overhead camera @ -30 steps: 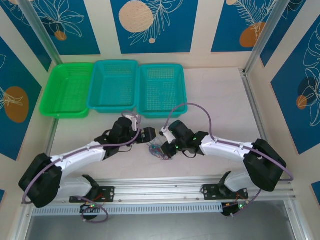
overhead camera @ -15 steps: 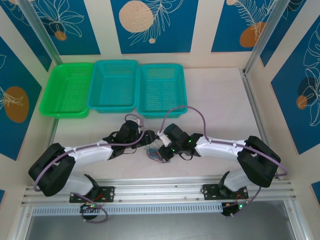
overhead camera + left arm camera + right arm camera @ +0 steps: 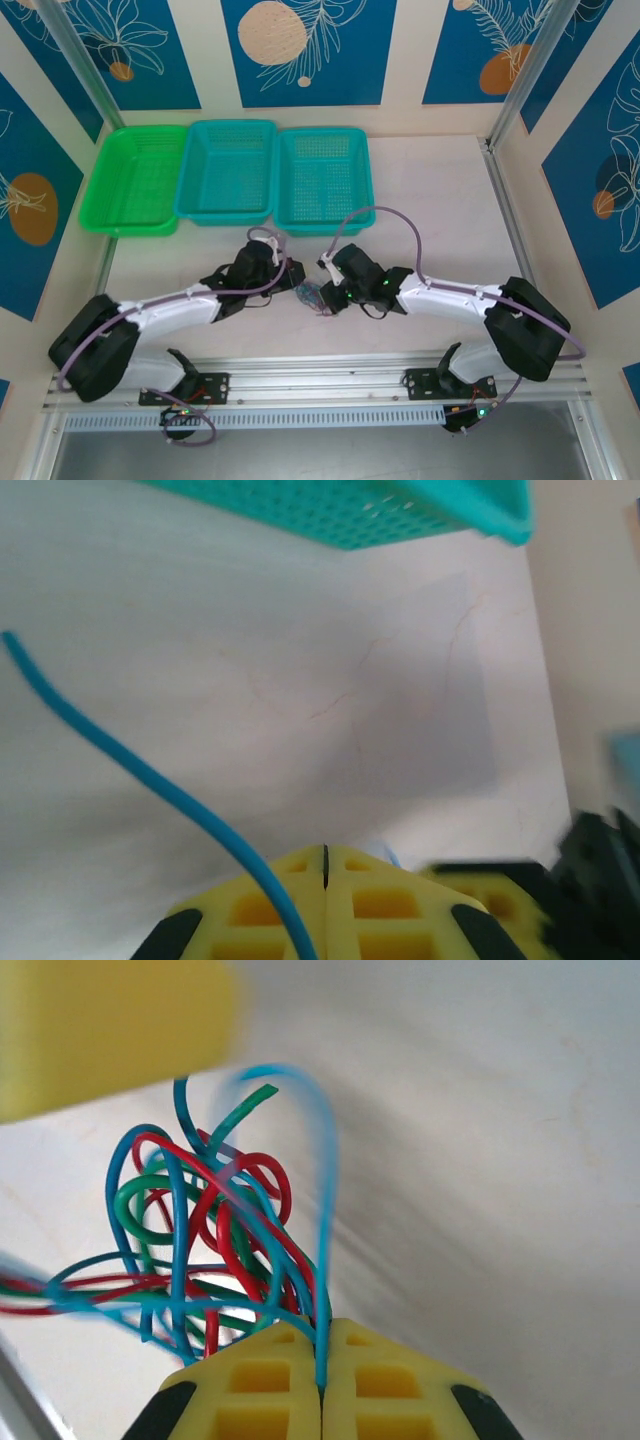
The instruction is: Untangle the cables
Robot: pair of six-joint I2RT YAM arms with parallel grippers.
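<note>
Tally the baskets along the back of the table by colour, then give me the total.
green basket: 1
turquoise baskets: 2
Total: 3

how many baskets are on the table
3: green basket far left, middle teal basket beside it, right teal basket next; none seem hidden.
</note>
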